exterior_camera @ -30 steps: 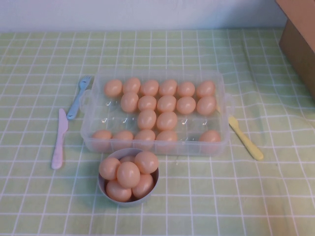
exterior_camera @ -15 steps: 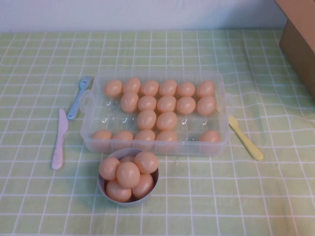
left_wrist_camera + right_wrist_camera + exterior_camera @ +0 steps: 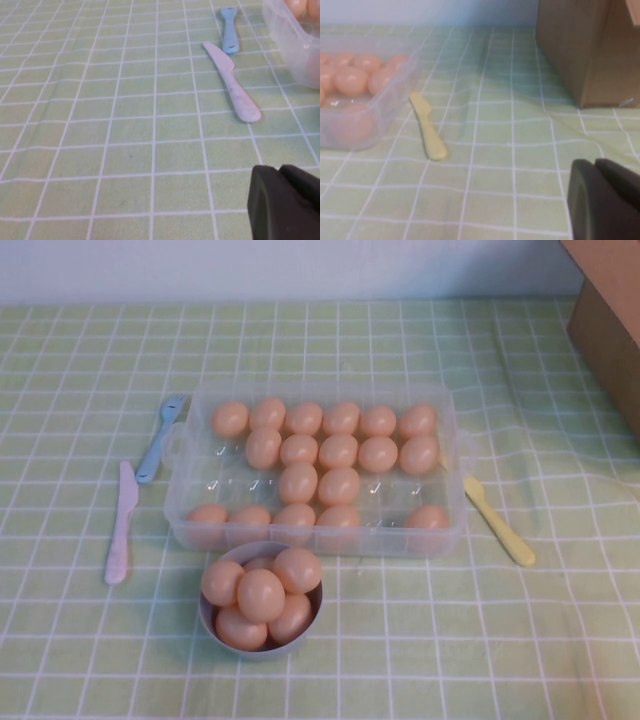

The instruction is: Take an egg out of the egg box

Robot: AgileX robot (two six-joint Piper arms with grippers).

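Sitting mid-table, the egg box (image 3: 180,515) holds the egg (image 3: 338,485); right gripper (image 3: 607,200) waits near the right edge, fingers pressed together; left gripper (image 3: 285,202) fingers shut too.

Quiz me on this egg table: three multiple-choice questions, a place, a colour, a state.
1. Where is the grey bowl? A) in front of the egg box B) inside it C) behind it
2. The knife right of the egg box is? A) pink B) yellow C) blue
3. The right gripper is? A) gripping an egg B) open over the box C) shut, empty
Answers: 1 A, nearest the robot. 2 B, plainly yellow. 3 C, off right above the cloth; the left gripper hangs off left, near the pink knife.
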